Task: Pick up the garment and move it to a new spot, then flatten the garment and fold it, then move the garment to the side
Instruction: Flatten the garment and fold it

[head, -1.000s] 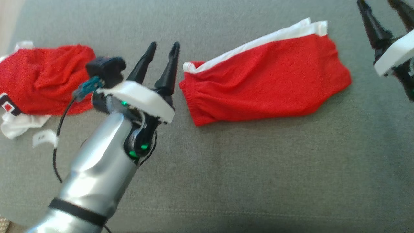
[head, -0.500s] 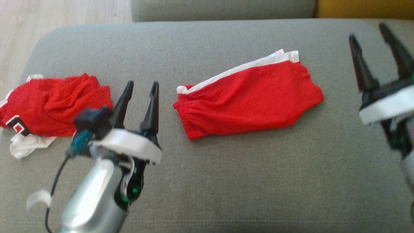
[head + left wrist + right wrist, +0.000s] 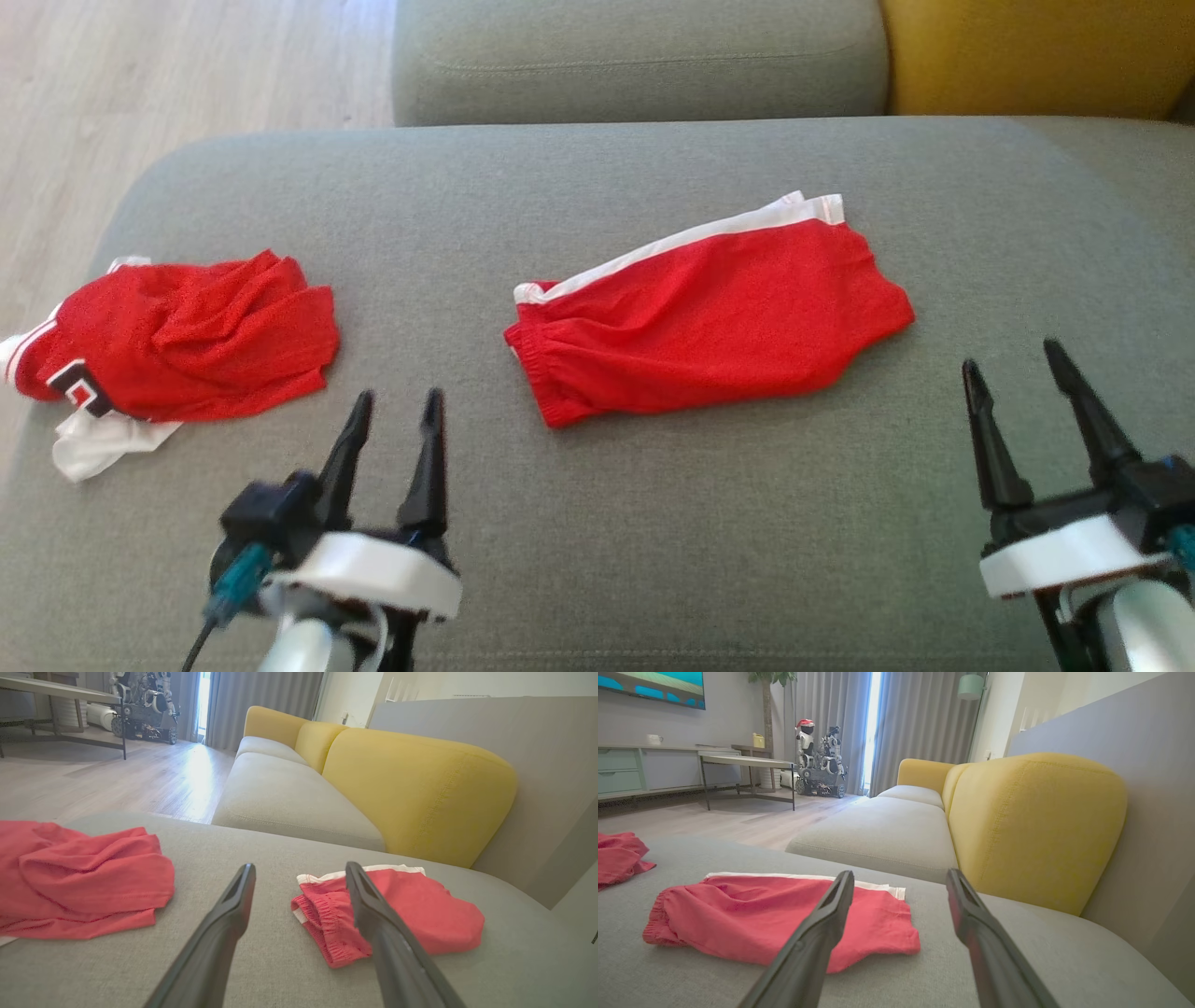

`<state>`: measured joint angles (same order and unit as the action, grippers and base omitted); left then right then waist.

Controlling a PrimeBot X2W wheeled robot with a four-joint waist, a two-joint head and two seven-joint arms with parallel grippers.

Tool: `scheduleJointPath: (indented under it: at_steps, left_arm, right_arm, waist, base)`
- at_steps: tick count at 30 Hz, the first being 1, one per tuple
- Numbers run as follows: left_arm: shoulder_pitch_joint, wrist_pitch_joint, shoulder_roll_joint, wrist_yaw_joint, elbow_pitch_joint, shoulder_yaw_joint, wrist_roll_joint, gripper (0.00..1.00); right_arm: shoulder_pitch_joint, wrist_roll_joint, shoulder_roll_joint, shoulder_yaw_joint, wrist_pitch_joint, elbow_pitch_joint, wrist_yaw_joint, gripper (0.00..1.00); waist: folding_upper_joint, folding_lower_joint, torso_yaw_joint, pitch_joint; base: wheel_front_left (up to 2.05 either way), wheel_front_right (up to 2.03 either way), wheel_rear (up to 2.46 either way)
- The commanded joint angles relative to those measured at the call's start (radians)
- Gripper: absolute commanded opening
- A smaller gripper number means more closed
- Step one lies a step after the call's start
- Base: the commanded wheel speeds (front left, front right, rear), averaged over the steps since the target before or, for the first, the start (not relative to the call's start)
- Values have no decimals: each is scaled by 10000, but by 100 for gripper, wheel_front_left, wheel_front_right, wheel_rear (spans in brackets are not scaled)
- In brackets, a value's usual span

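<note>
Shorts (image 3: 709, 317), red with a white stripe, lay folded flat on the grey sofa seat (image 3: 653, 541), out beyond both sets of fingertips and touching neither. From the head view they sat between the two grippers: ahead and to the right of the left gripper (image 3: 398, 396), ahead and to the left of the right gripper (image 3: 1012, 356), with bare cushion in the gap on each side. The left gripper's fingers (image 3: 224, 933) stood spread wide with nothing between them, and the right gripper's fingers (image 3: 817, 938) were parted just as far and equally empty. The long axis of the shorts ran slantwise across the fingers' line rather than along it. The gathered elastic waistband was at the end nearer the left fingertips, and the leg hem at the far end, off toward the right gripper's side and farther away. The white stripe followed the long edge farthest from the fingers. Through the left wrist view the waistband end showed in the gap between the two fingers, with the rest of the cloth passing behind the right-hand one. Through the right wrist view the shorts stretched off to the left, behind and past the left-hand finger. A crumpled red jersey (image 3: 187, 341) lay well apart from the shorts, ahead and to the left of the left fingertips, near the seat's edge.
</note>
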<state>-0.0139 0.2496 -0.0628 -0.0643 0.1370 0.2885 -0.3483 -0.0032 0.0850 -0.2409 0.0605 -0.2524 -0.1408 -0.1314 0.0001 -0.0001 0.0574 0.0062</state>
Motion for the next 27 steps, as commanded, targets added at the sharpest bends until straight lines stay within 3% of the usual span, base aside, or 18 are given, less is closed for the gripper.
scheduleJointPath:
  at_steps: [1, 11, 16, 17, 27]
  left_arm:
    - [-150, 121, 51, 39, -312, -480, 70, 100]
    - [-98, 122, 122, 17, -396, -344, -191, 100]
    - [-308, 122, 124, -16, -308, -40, -242, 100]
    - [-411, 122, 124, -38, -300, 50, -249, 100]
    - [-688, 122, 125, -293, -525, 779, -509, 100]
  right_arm:
    - [-276, -126, -104, 17, -93, 425, 7, 100]
    - [-265, 528, 256, -41, -93, 133, 7, 100]
    - [-980, 2506, 723, -156, 516, -641, 7, 100]
    - [-1309, 3529, 939, -278, 922, -997, 7, 100]
    - [-2322, 6791, 1269, -1309, 2541, -2725, 7, 100]
  waist:
    - [-1, 1, -57, -23]
    - [-1, 1, 65, 140]
    - [-1, 1, 297, 573]
    - [-1, 1, 442, 757]
    - [-1, 1, 1411, 1410]
  base:
    - [0, 0, 0]
    - [0, 0, 0]
    - [0, 0, 0]
    - [0, 0, 0]
    - [0, 0, 0]
